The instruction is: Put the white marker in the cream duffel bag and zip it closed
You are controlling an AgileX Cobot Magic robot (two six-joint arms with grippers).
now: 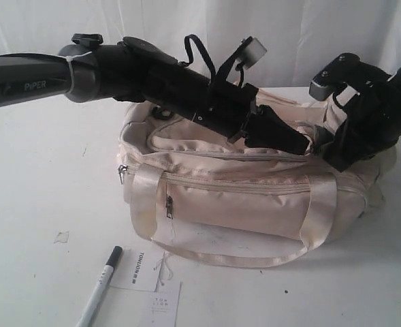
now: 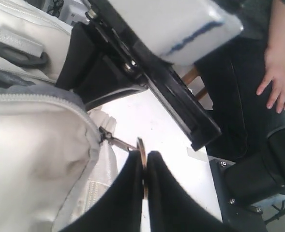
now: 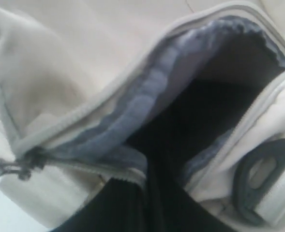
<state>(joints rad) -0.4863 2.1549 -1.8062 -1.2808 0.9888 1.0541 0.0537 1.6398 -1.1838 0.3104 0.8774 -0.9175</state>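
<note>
The cream duffel bag [image 1: 241, 197] lies on the white table, its top zipper partly open on a dark inside [image 3: 205, 106]. The white marker [image 1: 99, 289] with a black cap lies on the table in front of the bag, apart from both grippers. My left gripper [image 1: 299, 143] reaches across the top of the bag and is shut [image 2: 143, 157] on a metal zipper pull [image 2: 140, 144]. At the bag's right end, my right gripper [image 1: 336, 160] is shut [image 3: 144, 176] on the grey-lined edge of the opening, one finger inside the bag and one outside.
Two white paper tags [image 1: 140, 269] [image 1: 161, 303] lie by the marker. A person's hand [image 2: 277, 82] rests past the table edge. A dark end clip [image 3: 261, 179] sits beside the opening. A second zipper slider [image 3: 16, 166] hangs at the bag's side.
</note>
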